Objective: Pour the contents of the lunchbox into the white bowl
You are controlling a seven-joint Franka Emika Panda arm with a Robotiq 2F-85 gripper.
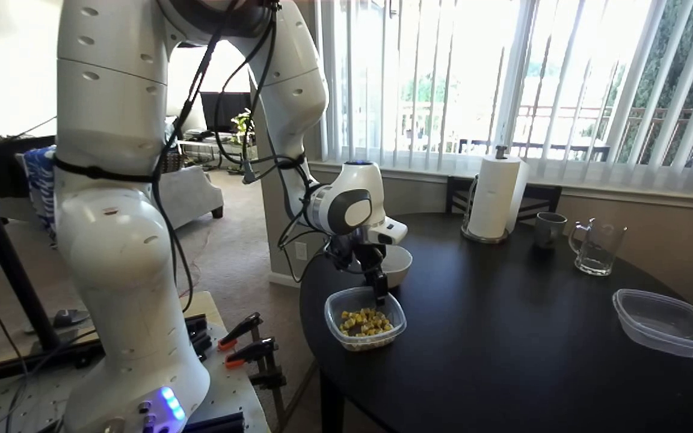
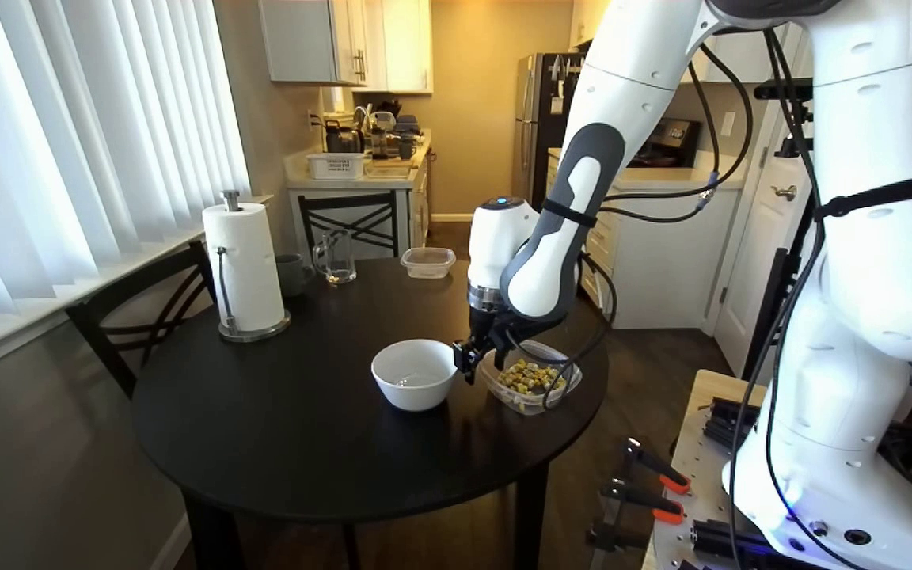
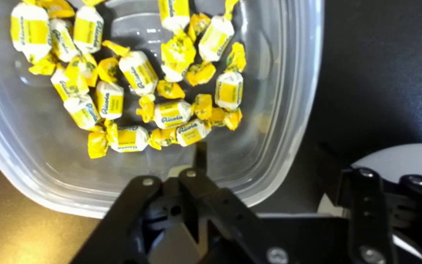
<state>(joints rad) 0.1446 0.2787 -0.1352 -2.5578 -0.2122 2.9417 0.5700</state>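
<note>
Clear plastic tub [image 3: 303, 110], rounded corners, upright; loose yellow-and-white wrapped "Ricola" candies [image 3: 171, 114] across its floor. Black two-finger gripper [image 3: 264, 165] spread wide, fingers either side of tub rim.

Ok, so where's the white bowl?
In an exterior view, the white bowl sits on the dark table, just left of the clear tub of wrapped candies.

A round, dark table [image 2: 290, 443] stands beside a window [image 1: 464, 36] fitted with white vertical blinds [image 2: 108, 119]; daylight shines between them. Dark chairs [image 2: 349, 203] stand near the table. White cabinets [image 2: 305, 43] and a refrigerator [image 2: 530, 123] flank a yellowish wall [image 2: 472, 119]. Elsewhere, a light-gray sofa [image 1: 193, 195] rests on pale carpet [image 1: 239, 198].
</note>
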